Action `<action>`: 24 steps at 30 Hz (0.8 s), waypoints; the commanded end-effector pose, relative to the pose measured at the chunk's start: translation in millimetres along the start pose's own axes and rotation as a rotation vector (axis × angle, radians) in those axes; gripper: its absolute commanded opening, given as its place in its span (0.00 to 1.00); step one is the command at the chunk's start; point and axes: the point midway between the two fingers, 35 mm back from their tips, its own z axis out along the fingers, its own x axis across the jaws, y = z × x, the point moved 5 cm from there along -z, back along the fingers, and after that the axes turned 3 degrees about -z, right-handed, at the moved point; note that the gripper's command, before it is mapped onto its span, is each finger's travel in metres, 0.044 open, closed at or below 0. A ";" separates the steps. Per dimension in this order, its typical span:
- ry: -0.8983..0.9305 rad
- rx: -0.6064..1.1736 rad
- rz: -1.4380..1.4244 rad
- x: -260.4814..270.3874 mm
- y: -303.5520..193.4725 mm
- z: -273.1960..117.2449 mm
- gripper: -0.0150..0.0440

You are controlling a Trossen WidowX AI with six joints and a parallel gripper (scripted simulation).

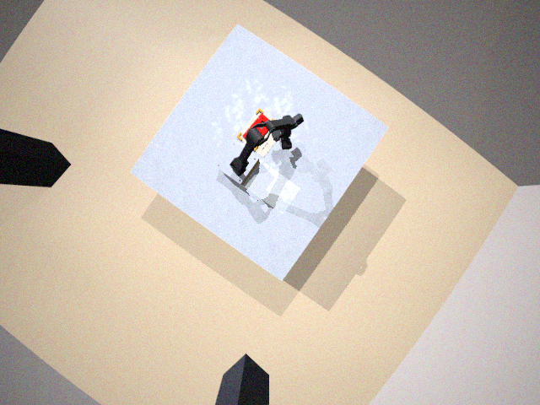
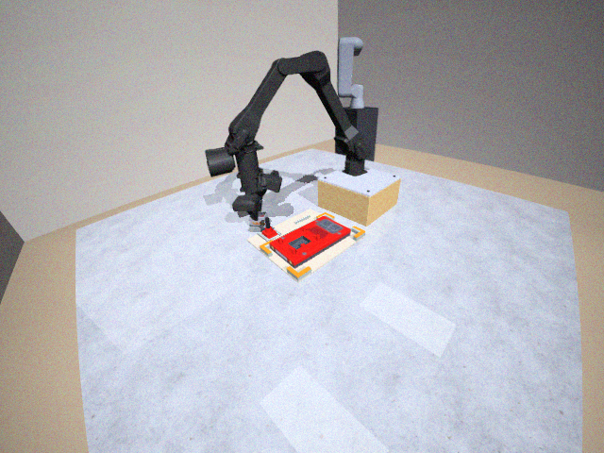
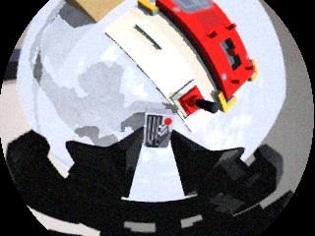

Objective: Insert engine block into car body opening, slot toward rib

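Note:
The engine block (image 3: 155,132), grey with dark grooves and a small red knob on one side, is between the fingertips in the wrist view. My gripper (image 3: 157,131) (image 2: 256,224) is shut on it, low over the table just off the board's edge. Whether the block touches the table is unclear. The red car body (image 2: 318,237) (image 3: 204,36) (image 1: 261,117) lies on the cream board. Its dark opening (image 2: 298,242) (image 3: 230,52) is near one end, with dark grey parts showing inside in the wrist view. The arm partly hides the car body in the top view.
Beside the car body, a small red piece (image 2: 269,232) (image 3: 188,100) with a black peg stands on the cream board (image 2: 254,239) (image 3: 169,69). Orange corner brackets (image 2: 298,273) (image 3: 226,100) surround the car body. The wooden base box (image 2: 341,200) stands behind the board.

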 end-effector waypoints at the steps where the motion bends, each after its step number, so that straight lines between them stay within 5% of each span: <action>1: -0.011 0.012 -0.002 -1.4 -2.3 -15.2 0.25; 24: -0.010 0.017 0.001 1.8 0.2 -82.8 0.25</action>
